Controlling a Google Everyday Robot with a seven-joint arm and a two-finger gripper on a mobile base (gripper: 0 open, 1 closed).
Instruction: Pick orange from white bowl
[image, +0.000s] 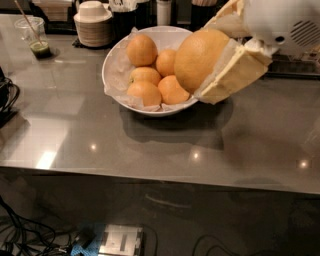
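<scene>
My gripper (212, 55) is shut on the big pale yellow-orange orange (199, 59). It holds the orange up above the right rim of the white bowl (116, 67), between its two cream-coloured fingers (235, 75). The orange is clear of the fruit below. The bowl is wide and shallow, lined with crinkled white paper, and stands on the grey table (150, 145). Several smaller, deeper-orange fruits (141, 50) still lie in it.
A stack of small beige dishes (94, 24) stands behind the bowl at the back left. A plastic cup with green liquid and a straw (35, 37) is at far left. Dark containers line the back edge. Cables lie under the table.
</scene>
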